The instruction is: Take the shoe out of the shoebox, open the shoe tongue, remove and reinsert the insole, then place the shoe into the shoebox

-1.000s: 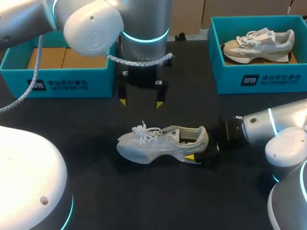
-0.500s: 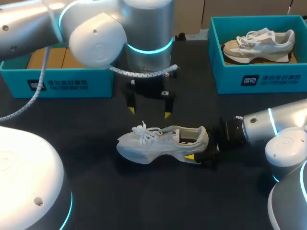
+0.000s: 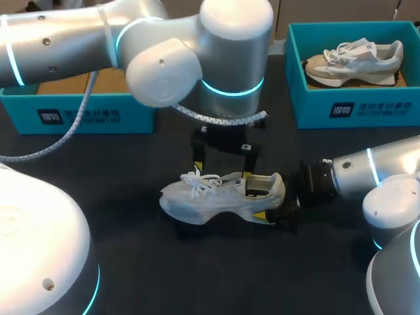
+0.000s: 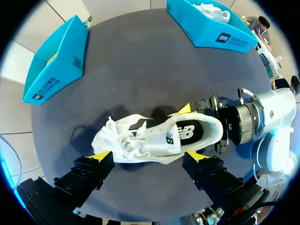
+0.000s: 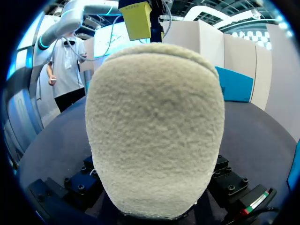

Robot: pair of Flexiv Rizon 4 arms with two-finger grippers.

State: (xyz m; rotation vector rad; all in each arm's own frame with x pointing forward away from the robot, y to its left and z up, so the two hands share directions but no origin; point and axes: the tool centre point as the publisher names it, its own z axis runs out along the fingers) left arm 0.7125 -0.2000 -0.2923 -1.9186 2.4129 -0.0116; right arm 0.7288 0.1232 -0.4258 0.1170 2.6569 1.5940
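The white sneaker (image 3: 220,197) is lying upright on its sole on the dark tabletop (image 3: 131,262), out of both boxes. Its toe is pointing toward the left arm's side and its heel toward the right arm.

The left gripper (image 4: 149,155) is hanging directly above the sneaker with its 2 fingers pointing down and spread wide. In the left wrist view, 1 yellow tip is sitting beside the laces (image 4: 115,136) near the toe. The other is sitting beside the ankle opening, with the shoe's midsection between them. Neither fingertip appears to be touching the shoe, though the head view is hiding the tips behind the upper.

The right gripper (image 3: 274,205) is coming in level with the tabletop and clamping the heel. 1 yellow tip is pressing on each side of the shoe. In the right wrist view, the fuzzy heel is sitting squarely between its black fingers and hiding whatever lies ahead of it.

Beyond the left gripper, toward the left arm's side, a teal shoebox (image 3: 79,115) with a brown floor is standing well apart from the sneaker. Beyond the right gripper, a second teal shoebox (image 3: 351,108) is holding a beige sneaker (image 3: 354,59).
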